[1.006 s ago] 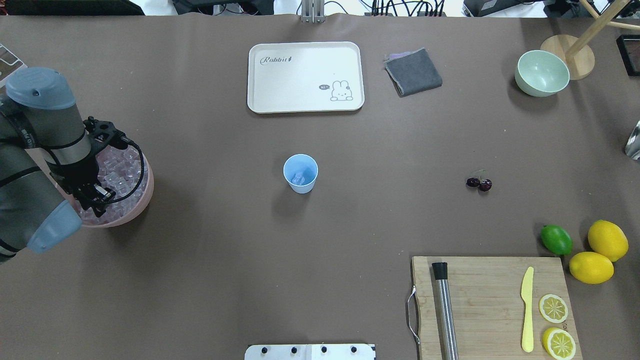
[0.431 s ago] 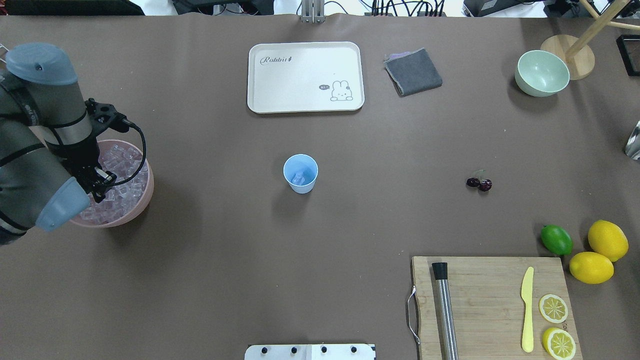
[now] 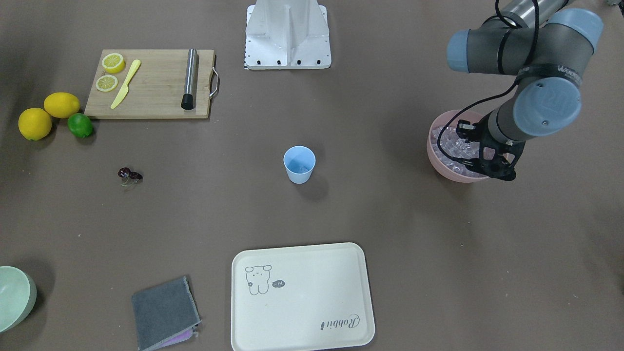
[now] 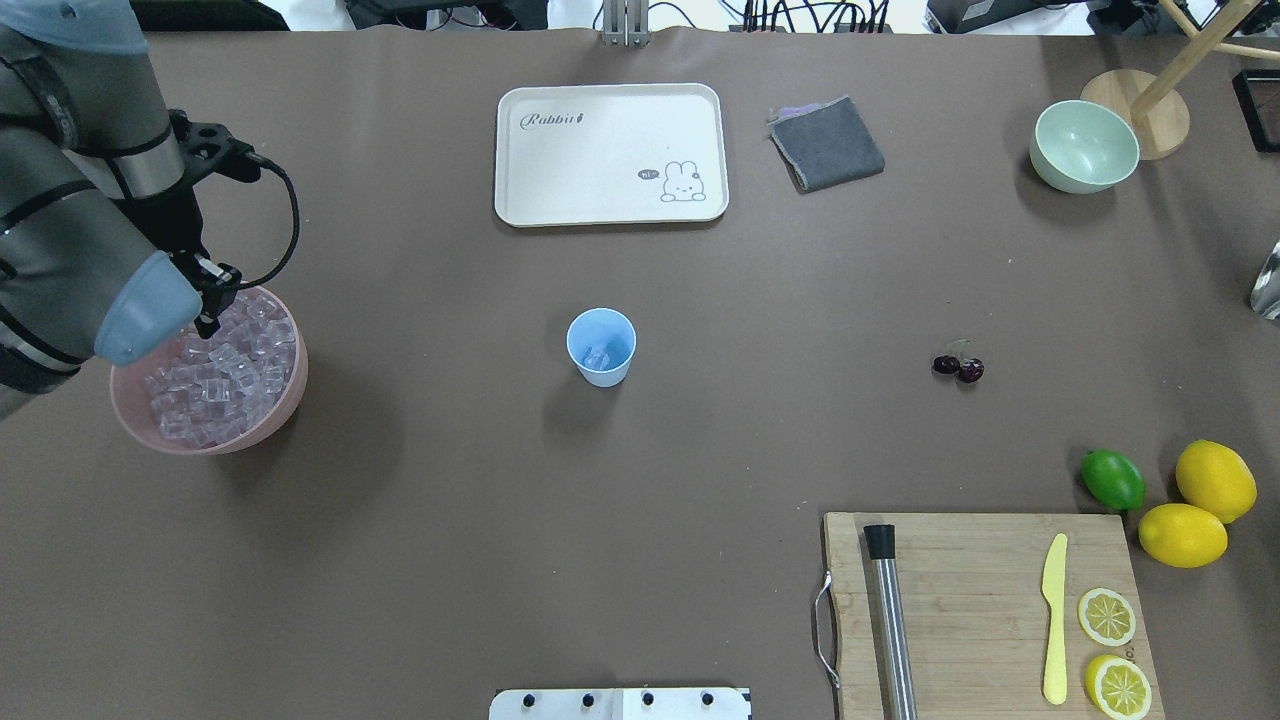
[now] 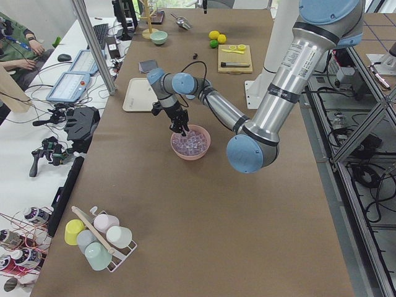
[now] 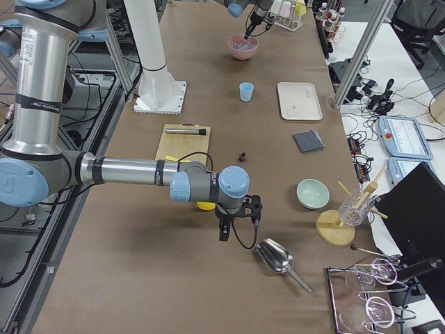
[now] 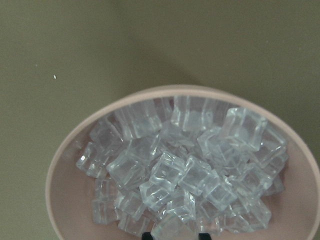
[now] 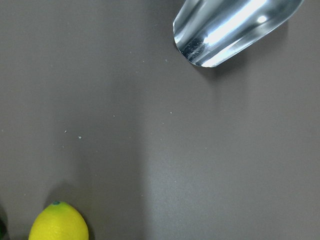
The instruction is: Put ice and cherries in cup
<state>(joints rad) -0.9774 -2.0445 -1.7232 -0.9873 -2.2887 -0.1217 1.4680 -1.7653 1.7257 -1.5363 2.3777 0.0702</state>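
The cup is standing upright on the brown surface, its long axis vertical, its mouth pointing up and its narrower base down, with a few clear pieces of ice showing inside it. Well to the cup's left, on the robot's own left side, a pink bowl is holding the heaped ice, the cubes lying jumbled at all angles. The left gripper is hanging over the rim of that bowl on the side away from the robot, pointing down at a slant. In the wrist view its fingers are standing a narrow gap apart with a cube showing between them, but I cannot tell whether they are gripping it. Well to the cup's right, the cherries are lying on the surface, the pair sitting side by side on a line running roughly toward the cup, their stems pointing away from the robot. Farther right of the cup than the cherries, the right gripper is pointing down near a metal scoop; whether its fingers are wide or narrow I cannot tell.
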